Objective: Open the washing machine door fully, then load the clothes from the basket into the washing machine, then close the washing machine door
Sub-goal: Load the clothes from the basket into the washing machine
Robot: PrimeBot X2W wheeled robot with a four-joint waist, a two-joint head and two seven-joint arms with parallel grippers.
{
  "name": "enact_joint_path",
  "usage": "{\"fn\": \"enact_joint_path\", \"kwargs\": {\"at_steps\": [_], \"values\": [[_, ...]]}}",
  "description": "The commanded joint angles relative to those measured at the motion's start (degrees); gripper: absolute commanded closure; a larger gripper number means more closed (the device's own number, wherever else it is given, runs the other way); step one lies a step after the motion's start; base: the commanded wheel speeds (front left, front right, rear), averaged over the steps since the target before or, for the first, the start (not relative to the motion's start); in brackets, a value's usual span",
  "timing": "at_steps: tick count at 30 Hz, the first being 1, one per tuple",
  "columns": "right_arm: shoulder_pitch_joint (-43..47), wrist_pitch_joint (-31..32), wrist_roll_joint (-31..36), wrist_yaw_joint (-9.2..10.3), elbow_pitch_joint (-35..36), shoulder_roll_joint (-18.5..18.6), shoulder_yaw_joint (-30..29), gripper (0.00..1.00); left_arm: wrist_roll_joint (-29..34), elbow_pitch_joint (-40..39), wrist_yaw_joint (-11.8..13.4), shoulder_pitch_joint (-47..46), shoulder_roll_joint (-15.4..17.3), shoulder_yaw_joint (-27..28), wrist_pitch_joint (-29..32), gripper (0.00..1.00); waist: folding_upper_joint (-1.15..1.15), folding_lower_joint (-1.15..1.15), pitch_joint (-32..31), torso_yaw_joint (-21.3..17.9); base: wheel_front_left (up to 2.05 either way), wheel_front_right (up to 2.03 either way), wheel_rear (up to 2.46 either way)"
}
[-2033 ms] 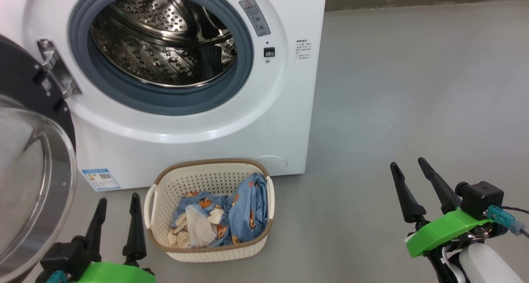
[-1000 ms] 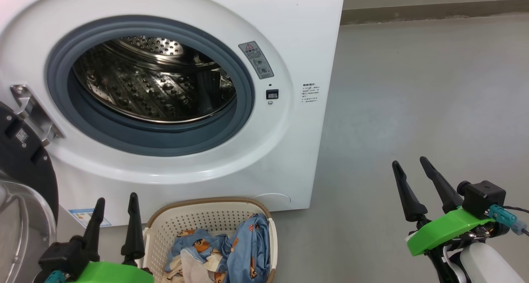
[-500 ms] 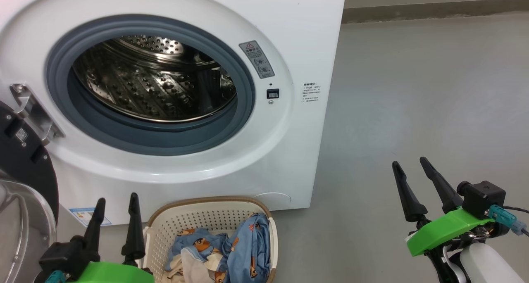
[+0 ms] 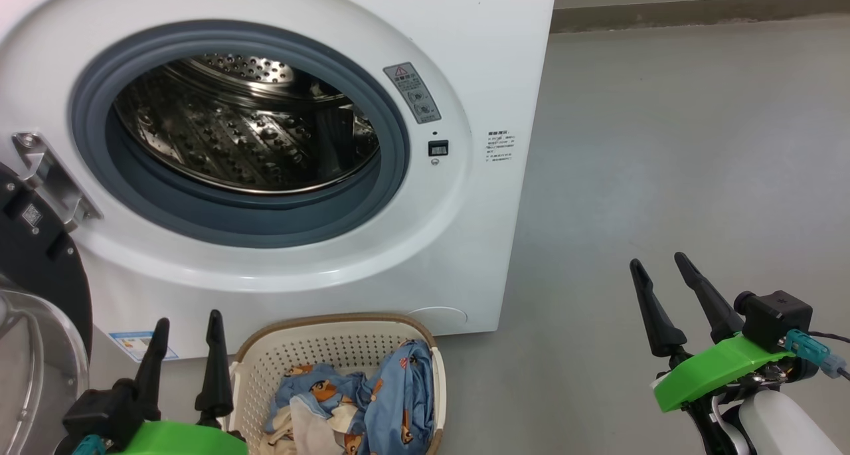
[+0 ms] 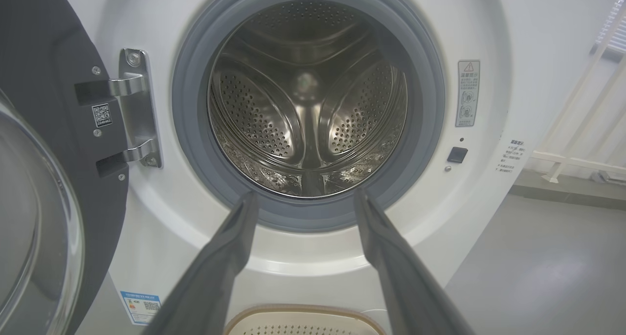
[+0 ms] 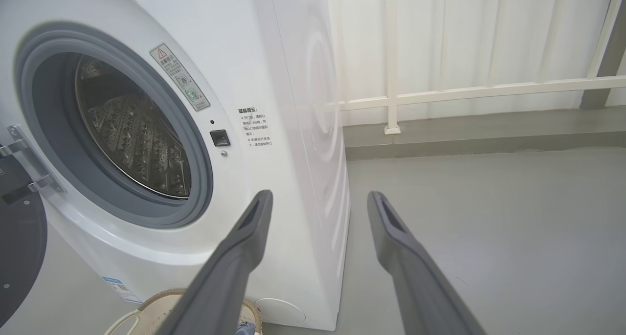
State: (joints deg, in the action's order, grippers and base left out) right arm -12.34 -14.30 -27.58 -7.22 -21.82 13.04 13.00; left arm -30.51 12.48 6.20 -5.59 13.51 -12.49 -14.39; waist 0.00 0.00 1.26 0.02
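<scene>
Judging from how things lie, we take the first step as done or close to it: the washing machine door (image 4: 36,269) stands swung out to the left on its steel hinge (image 4: 46,176), leaving the mouth of the washing machine (image 4: 465,76) unobstructed; loading has not begun, for the drum (image 4: 246,129) looks bare in the left wrist view, and the clothes (image 4: 378,408) lie heaped in the basket (image 4: 332,352), which sits on the floor just in front of the machine, below the opening; so all the loading and the closing of the door are left. The left gripper (image 4: 188,319) hangs just beside the basket's left end, fingers spread and holding nothing; the right gripper (image 4: 657,260) hangs well apart to the right over bare floor, fingers likewise spread and empty. Much is cut off: the door runs out of the head view's left edge, so we cannot say whether it is at its full swing; the basket's near end drops below the bottom edge; we cannot count the garments, nor tell whether the left gripper touches the basket's rim; the drum's lowest front part hides behind the grey gasket (image 4: 392,169).
</scene>
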Motion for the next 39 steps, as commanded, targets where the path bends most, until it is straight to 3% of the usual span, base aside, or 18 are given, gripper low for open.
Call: {"fn": "enact_joint_path", "kwargs": {"at_steps": [1,18,39], "values": [[-0.88,-0.70,0.68,-0.26,1.30,0.62,1.03,0.00,0.02,-1.39,0.58,-1.81,1.43,2.02,-0.60,0.00,0.00,0.00,0.15,-0.03,0.00,0.00,0.00],[-1.54,-0.70,0.68,-0.26,1.52,0.99,0.68,0.00,0.67,-0.44,0.11,-2.57,1.21,1.75,-0.61,0.00,0.00,0.00,1.91,-0.45,0.00,0.00,0.00],[-5.46,-0.70,1.37,-0.26,3.20,0.81,0.47,0.00,-1.25,12.22,-5.16,-10.98,-1.07,-2.48,1.48,0.00,0.00,0.00,13.72,-3.92,0.00,0.00,0.00]]}}
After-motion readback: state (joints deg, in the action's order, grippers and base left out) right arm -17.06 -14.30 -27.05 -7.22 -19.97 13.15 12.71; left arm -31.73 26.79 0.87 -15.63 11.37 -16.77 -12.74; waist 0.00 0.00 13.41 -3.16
